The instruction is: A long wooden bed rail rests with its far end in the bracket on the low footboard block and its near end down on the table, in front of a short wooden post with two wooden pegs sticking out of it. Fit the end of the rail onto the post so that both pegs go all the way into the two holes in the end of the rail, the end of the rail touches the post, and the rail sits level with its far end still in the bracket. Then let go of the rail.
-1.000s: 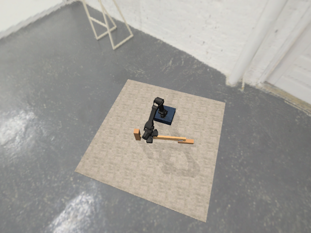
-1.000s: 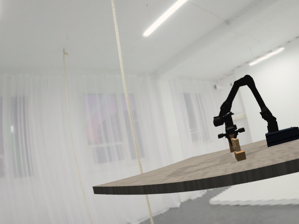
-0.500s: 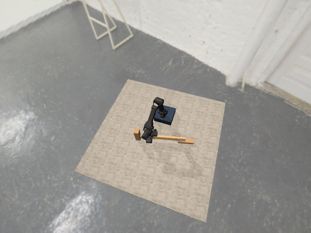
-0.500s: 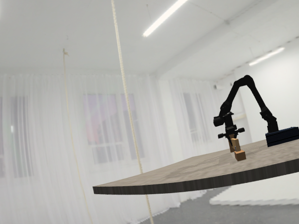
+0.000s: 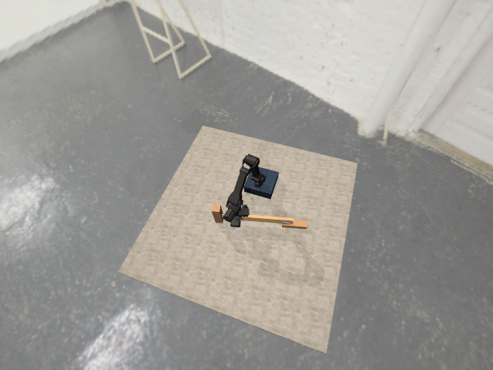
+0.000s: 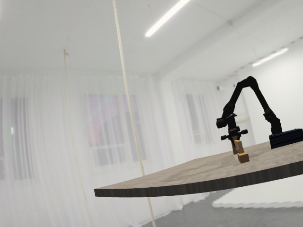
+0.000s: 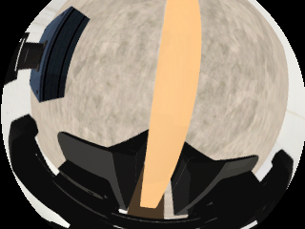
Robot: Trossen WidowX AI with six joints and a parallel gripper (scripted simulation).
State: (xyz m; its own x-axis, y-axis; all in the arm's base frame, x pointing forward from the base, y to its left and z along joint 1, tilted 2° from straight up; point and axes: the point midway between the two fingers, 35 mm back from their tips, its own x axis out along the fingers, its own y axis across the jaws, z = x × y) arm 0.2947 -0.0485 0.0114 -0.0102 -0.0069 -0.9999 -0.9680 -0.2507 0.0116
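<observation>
The light wooden rail [image 5: 266, 218] [image 6: 238, 144] [image 7: 176, 72] runs from my gripper to the bracket [image 5: 286, 223] on the low footboard block [image 5: 299, 225] [image 6: 243, 158]. Its far end sits at the bracket. My gripper [image 5: 236, 218] [image 7: 160, 167] is shut on the rail near its post end. The short brown post [image 5: 217, 213] [image 6: 235, 150] [image 7: 145, 212] stands just beyond that end. A small light-coloured piece shows between post and gripper in the top view; whether it is peg or rail end I cannot tell. Pegs, holes and any contact with the post are hidden.
The arm's dark blue base [image 5: 262, 183] [image 6: 285, 139] [image 7: 59, 57] stands to one side of the rail. The arm reaches over from it to the post end. All stand on the beige table top [image 5: 223, 270] [image 6: 195, 173].
</observation>
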